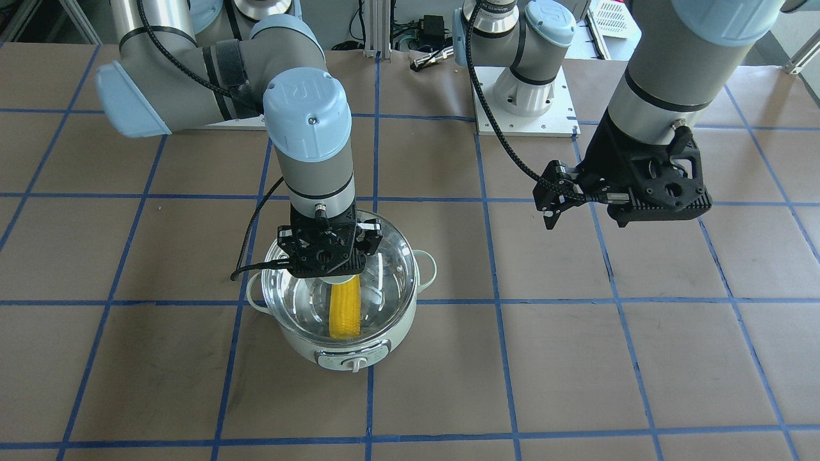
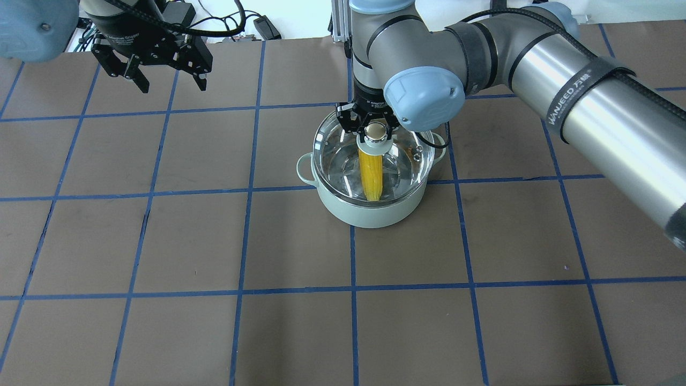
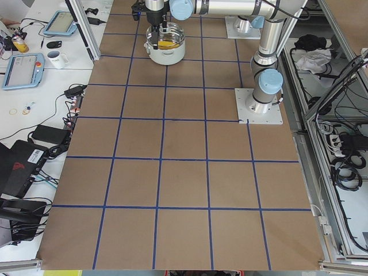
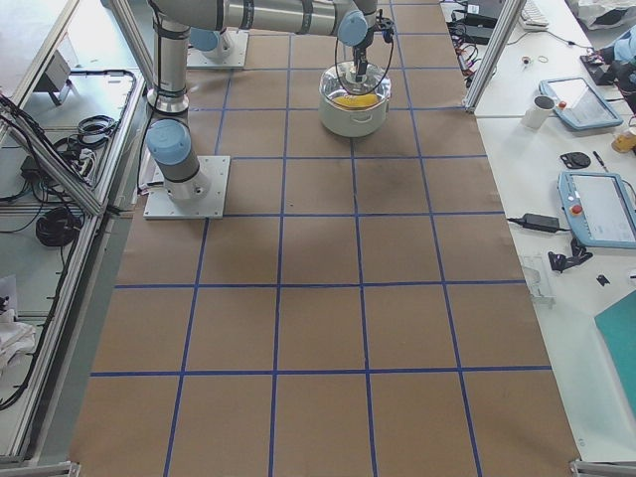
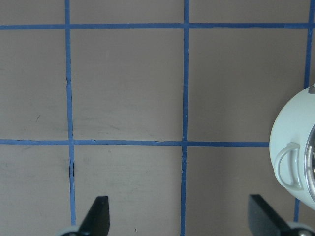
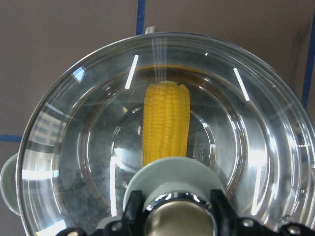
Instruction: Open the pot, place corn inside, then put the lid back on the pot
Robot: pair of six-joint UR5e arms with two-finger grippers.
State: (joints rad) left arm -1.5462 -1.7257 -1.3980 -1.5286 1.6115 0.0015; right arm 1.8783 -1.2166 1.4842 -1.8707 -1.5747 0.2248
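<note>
Strap (image 2: 581,88) reads WANJEED (right hand (image 2: 376,127) grips lid (image 6: 236,137)).

My brown table (image 2: 161,332) with blue lines (image 2: 246,241).
The pot (image 2: 370,215) stands on it, right over a crossing of two lines.

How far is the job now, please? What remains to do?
Done: the corn lies inside the pot. In hand: the right gripper holds the lid by its knob, over the pot; whether it is fully seated I cannot tell. Remaining: settle the lid if needed, release it and withdraw. The left gripper hangs open, off to the side.
</note>
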